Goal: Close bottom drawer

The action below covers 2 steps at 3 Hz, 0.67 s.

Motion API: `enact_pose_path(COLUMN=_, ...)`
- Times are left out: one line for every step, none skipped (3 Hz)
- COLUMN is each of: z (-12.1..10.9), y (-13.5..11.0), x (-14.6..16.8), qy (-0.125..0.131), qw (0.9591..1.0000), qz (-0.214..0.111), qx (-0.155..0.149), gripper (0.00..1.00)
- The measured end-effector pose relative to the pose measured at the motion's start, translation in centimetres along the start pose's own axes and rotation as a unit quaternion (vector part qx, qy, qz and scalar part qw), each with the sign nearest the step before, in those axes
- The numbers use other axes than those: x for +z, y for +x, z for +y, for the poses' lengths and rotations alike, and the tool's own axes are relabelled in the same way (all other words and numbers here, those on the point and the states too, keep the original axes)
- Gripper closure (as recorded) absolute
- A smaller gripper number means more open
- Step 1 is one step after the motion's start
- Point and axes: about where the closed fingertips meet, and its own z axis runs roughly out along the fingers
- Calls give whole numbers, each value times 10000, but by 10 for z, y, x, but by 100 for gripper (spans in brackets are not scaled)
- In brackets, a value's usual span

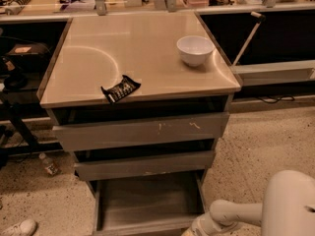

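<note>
The bottom drawer (147, 203) is pulled far out at the foot of the grey cabinet; I look down into its empty box, and its front lies at the frame's lower edge. Above it the plain middle drawer (145, 164) and the wide top drawer (142, 131) with pale scratch marks stand slightly out. My white arm (236, 214) comes in from the lower right and ends beside the bottom drawer's right front corner. My gripper is below the frame edge and out of view.
On the cabinet top (138, 53) stand a white bowl (195, 49) at the right and a black snack packet (120, 89) near the front edge. A bottle (48, 164) and a shoe (17, 228) lie on the speckled floor at left. Counters run behind.
</note>
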Motion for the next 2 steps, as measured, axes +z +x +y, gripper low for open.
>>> enact_pose_path(z=-1, y=-1, x=0, qy=16, qw=10000, qz=-10, qx=-11, gripper=100)
enact_pose_path(z=-12, y=-23, x=0, qy=228, qw=9995, qz=-132, qx=-177, gripper=100)
